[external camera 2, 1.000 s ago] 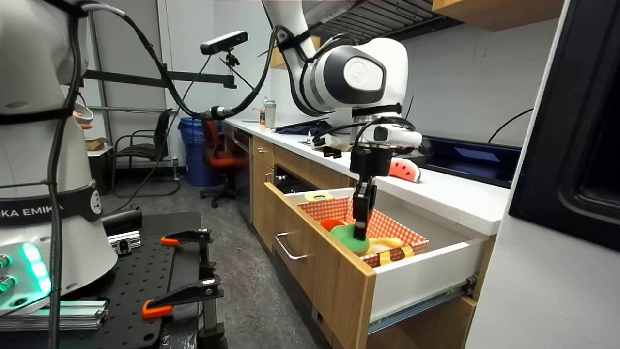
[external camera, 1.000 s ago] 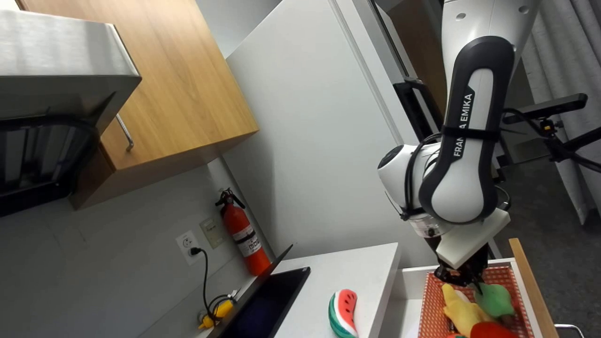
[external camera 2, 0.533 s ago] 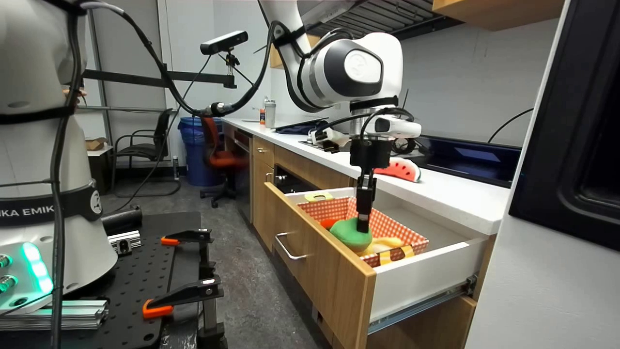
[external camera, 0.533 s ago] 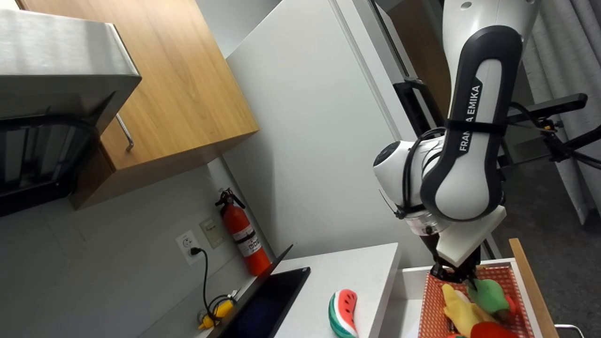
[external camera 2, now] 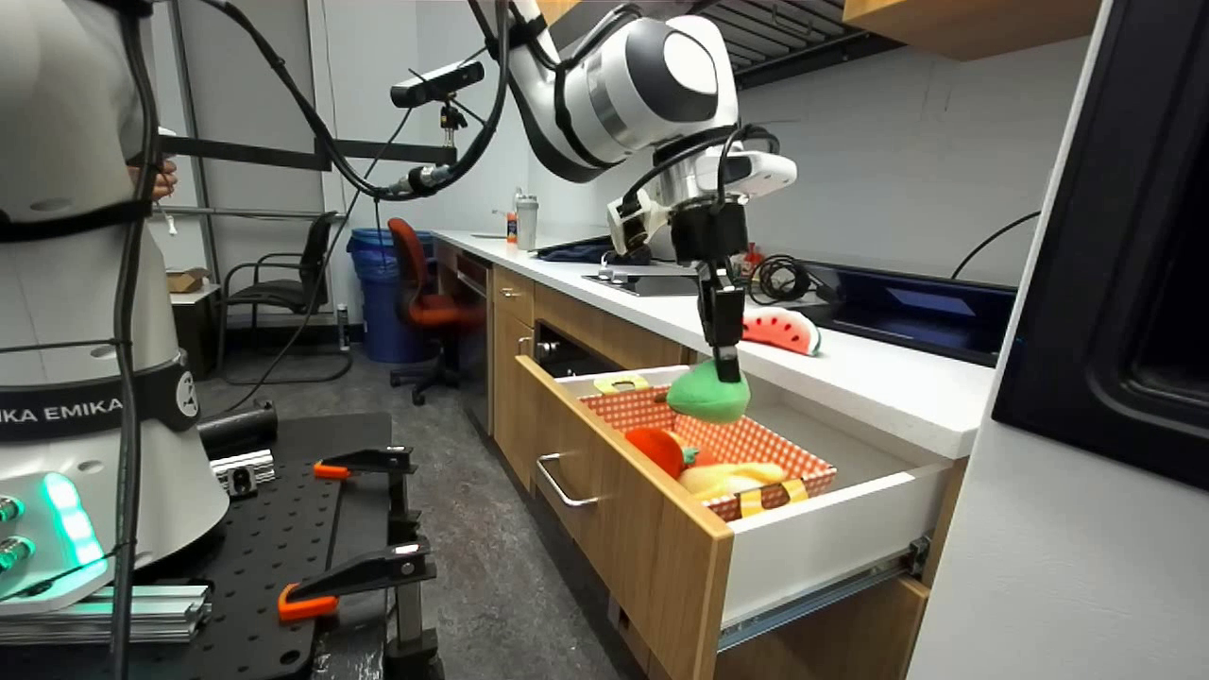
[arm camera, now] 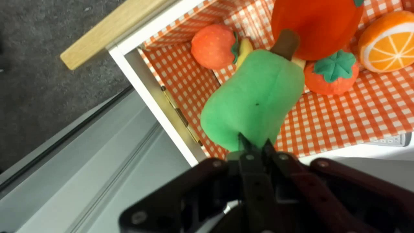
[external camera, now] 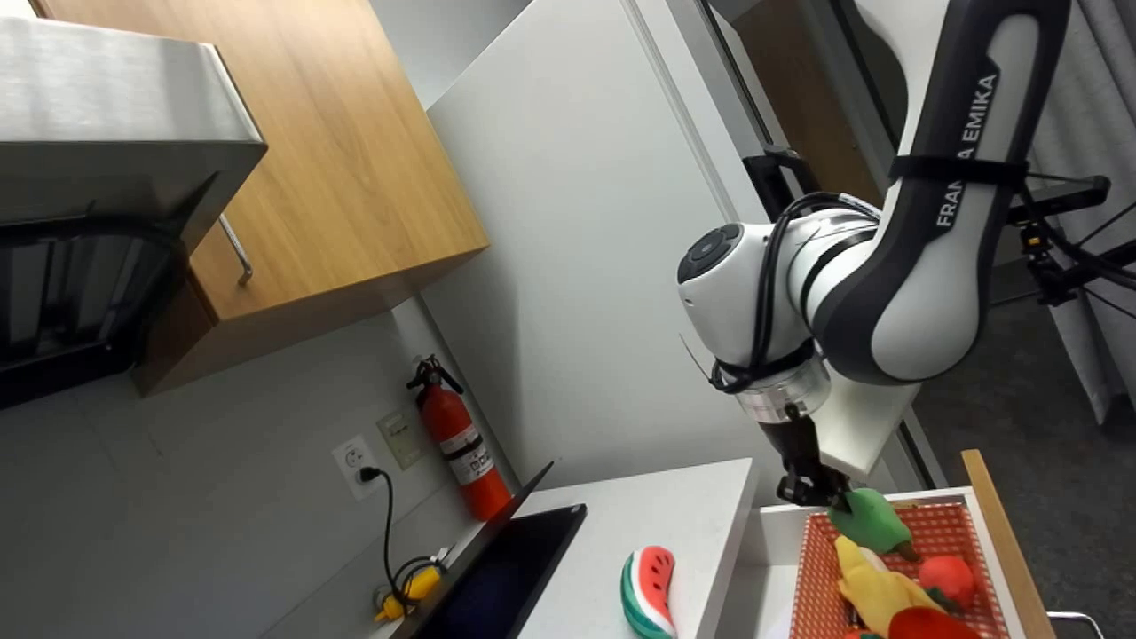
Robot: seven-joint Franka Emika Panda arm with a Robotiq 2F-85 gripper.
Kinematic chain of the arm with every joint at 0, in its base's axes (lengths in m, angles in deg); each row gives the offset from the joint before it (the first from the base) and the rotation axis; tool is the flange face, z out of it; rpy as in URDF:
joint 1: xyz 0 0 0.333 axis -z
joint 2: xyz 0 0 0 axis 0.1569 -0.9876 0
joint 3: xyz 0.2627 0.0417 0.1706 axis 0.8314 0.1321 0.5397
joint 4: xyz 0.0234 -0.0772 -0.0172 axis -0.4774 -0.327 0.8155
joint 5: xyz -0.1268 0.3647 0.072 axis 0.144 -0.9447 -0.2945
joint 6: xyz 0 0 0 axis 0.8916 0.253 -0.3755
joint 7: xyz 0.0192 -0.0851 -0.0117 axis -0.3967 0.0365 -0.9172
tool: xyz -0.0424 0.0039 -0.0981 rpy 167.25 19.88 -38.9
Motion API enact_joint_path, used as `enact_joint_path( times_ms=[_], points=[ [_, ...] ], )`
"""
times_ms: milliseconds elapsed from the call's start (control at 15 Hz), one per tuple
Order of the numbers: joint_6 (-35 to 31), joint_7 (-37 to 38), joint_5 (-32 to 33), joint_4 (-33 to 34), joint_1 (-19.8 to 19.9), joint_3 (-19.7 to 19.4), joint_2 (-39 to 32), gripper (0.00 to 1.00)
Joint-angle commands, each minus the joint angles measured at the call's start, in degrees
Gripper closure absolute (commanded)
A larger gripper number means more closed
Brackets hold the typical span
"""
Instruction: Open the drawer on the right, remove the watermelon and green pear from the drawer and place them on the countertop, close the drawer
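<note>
Aloft in the narrow grip of the pincer [arm camera: 255,141], plush green pear [arm camera: 255,97], with open drawer [external camera 2: 661,557] underneath.

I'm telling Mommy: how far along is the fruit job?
Looks done: the wood-fronted drawer is open; the red, green-rinded watermelon slice lies on the white countertop. In hand: the black gripper pinches the plush green pear over that drawer. Left: pear onto countertop, then shutting the drawer.

Watermelon [external camera 2: 782,331] on the countertop [external camera 2: 888,382], pear [external camera 2: 708,394] between the jaws above the basket [external camera 2: 756,439] in the drawer [external camera 2: 652,548]
</note>
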Motion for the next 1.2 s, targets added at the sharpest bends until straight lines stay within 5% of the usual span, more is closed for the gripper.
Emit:
enact_joint_path(
  times_ms=[0, 533, 1133],
  points=[
    [-1.82, 4.61, 8.64, -0.73, -0.21, 1.09, 3.44, 0.99],
    [-7.15, 7.63, 22.87, 5.14, 1.08, 3.75, 1.91, 0.99],
    [-13.28, 13.81, 36.61, 16.91, -0.51, 1.79, -5.74, 0.99]
  ],
)
